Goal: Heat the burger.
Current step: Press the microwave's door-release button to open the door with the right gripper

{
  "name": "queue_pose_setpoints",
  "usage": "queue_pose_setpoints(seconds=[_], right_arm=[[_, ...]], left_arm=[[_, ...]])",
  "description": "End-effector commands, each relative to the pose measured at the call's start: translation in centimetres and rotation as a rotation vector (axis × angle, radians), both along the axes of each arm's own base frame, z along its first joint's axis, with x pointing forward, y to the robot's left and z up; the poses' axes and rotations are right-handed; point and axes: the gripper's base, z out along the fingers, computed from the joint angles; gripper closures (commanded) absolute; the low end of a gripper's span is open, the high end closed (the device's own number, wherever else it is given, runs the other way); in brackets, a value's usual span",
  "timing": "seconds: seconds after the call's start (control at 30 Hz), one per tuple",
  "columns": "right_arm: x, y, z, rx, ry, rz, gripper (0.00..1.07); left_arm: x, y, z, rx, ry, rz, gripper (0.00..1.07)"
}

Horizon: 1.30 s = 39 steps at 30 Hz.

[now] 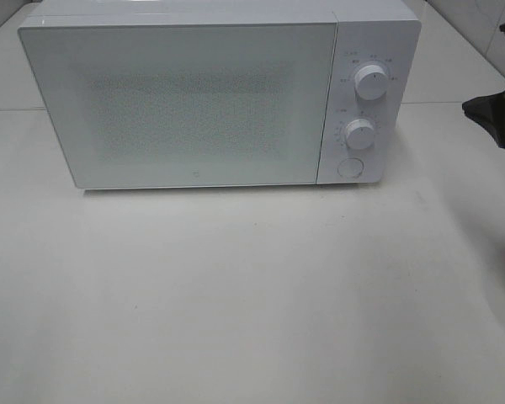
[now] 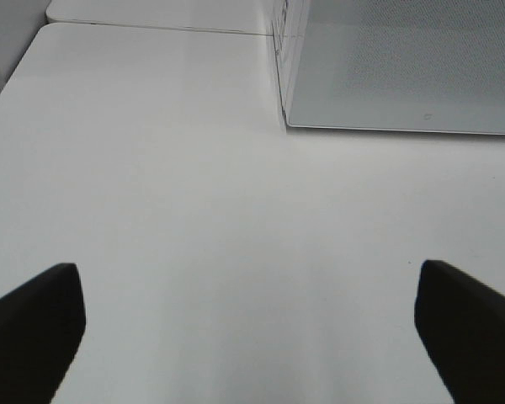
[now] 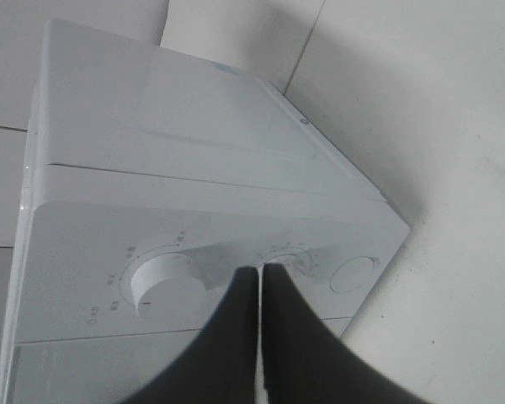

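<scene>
Plainly, the high view shows the microwave (image 1: 185,101) with its door (image 1: 181,105) shut, and two knobs and a round button (image 1: 350,167) stacked at the right of its face. The burger shows in no view, so whether it sits behind that frosted door I cannot tell. Only a dark bit of the right arm (image 1: 498,109) juts in at the right edge, level with the knobs and well apart from them. In the left wrist view the left tool (image 2: 246,282) hangs wide open over bare table (image 2: 194,194), holding nothing, with the microwave's corner at upper right. In the right wrist view the right tool (image 3: 259,271) is closed on nothing. Its tips sit together at lower centre, aimed at the panel and hiding part of the lower knob (image 3: 288,255), with the upper knob (image 3: 164,282) to their left and the button to their right. The step looks like working the controls. Closed tips suit pushing the button, whereas turning a knob wants the jaws spread, centred on it, then pinched before twisting. Either way, approach square to the panel and slowly.
</scene>
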Motion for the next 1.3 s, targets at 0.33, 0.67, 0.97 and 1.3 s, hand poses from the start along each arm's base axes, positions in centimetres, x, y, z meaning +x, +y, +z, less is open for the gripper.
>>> queue_pose_setpoints(seconds=[0.33, 0.67, 0.97, 1.3], right_arm=[[-0.6, 1.5, -4.6, 0.116, 0.106, 0.008, 1.07], [0.0, 4.4, -7.0, 0.208, 0.115, 0.009, 1.07], [0.3, 6.3, -9.4, 0.286, 0.116, -0.085, 1.06], [2.7, 7.5, -10.4, 0.286, 0.113, -0.084, 1.05]], left_arm=[[-0.3, -0.1, 0.1, -0.015, -0.039, -0.007, 0.06], [-0.3, -0.1, 0.1, -0.015, -0.039, -0.007, 0.06], [-0.3, -0.1, 0.1, -0.015, -0.039, -0.007, 0.06], [-0.3, -0.1, 0.1, -0.015, -0.039, -0.007, 0.06]])
